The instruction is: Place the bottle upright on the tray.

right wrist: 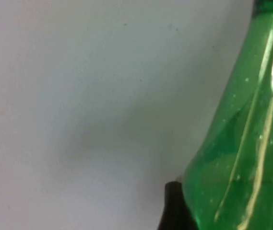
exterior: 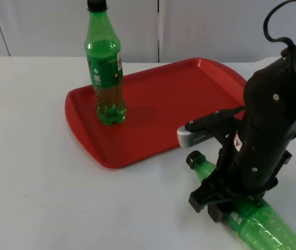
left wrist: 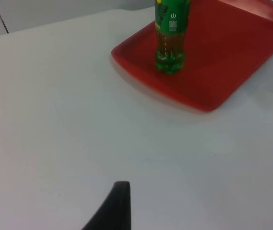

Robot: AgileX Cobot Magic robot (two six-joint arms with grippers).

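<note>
White table stretching back to a grey partition wall, and a red tray sits at an angle in the middle of it. One green bottle is already standing upright on the tray's near-left end, black cap on, so that part looks settled. The business now is the second bottle, lying on its side on the table just off the tray's front edge, cap pointing toward the tray. It is not on the tray and not upright, so by my reckoning the lift, the turn and the set-down are all yet to come.

Right arm is reaching steeply down over that lying bottle, wrist bent low, and the right gripper sits at the bottle's shoulder, just behind the neck. From the right wrist view a black fingertip is right against the green wall of the bottle. Whether the fingers are clamped or only straddling it, I cannot tell.

Left arm waits: the left gripper hangs over bare table, well apart from the tray; spread or pressed together, I cannot tell.
</note>
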